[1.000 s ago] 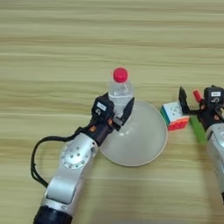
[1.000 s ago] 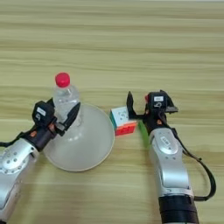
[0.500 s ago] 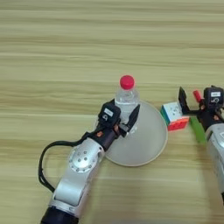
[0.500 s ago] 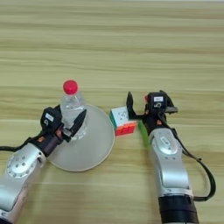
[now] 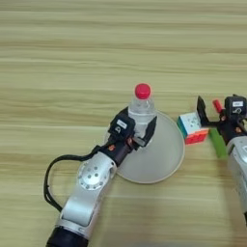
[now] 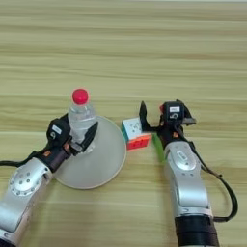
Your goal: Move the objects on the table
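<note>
Wooden table (image 5: 58, 58) | left gripper (image 5: 136, 132) releasing bottle (image 5: 141, 110) on plate (image 5: 164, 159) | right gripper (image 6: 153, 120) idling beside cube (image 6: 135, 133), fingers apart

Wooden table (image 5: 72, 58): white plate (image 5: 164, 159), puzzle cube (image 5: 193, 128), green block (image 5: 217, 143) beside.

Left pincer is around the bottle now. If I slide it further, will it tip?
Probably tippy: the bottle is tall, narrow and upright on the plate. It looks clear and maybe empty, so likely light. The left pincer straddles it low, which should help.
</note>
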Robot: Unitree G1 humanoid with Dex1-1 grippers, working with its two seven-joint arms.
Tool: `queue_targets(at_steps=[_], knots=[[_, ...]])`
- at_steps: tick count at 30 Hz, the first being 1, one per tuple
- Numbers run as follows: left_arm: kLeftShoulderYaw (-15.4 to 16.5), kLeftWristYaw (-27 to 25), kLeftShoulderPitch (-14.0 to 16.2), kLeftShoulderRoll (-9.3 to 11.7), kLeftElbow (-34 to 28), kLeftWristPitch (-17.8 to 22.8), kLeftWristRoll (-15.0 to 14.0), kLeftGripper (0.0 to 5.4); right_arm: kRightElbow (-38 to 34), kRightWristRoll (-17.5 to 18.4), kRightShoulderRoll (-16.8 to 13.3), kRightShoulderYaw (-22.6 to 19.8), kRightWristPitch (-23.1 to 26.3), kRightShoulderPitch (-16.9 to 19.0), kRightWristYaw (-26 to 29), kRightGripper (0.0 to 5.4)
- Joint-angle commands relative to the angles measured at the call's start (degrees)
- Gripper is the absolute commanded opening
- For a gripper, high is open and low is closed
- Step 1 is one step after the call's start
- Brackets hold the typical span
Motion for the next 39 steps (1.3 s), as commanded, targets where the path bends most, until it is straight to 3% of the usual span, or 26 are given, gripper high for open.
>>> queue_targets(at_steps=[1, 11, 26, 33, 39], knots=[[-0.02, 0.31, -0.12, -0.16, 0.24, 0.23, 0.63, 4.35, 0.21, 0.05, 0.16, 0.04, 0.16, -0.10, -0.05, 5.40], [0.19, 0.31, 0.08, -0.05, -0.61, 0.44, 0.89, 5.32, 0.24, 0.03, 0.20, 0.05, 0.17, -0.15, -0.11, 5.40], [-0.52, -0.07, 3.17, 0.92, -4.88, 2.15, 0.98, 5.37, 0.41, 0.04, 0.45, 0.07, 0.00, -0.37, -0.29, 5.40], [-0.02, -0.16, 5.73, 1.95, -7.31, 2.98, 0.50, 5.37, 0.58, 0.02, 0.63, 0.13, -0.12, -0.50, -0.36, 5.40], [-0.86, -0.19, 9.61, 2.91, -10.43, 3.62, 0.99, 5.37, 0.76, -0.01, 0.79, 0.10, -0.16, -0.73, -0.46, 5.40]])
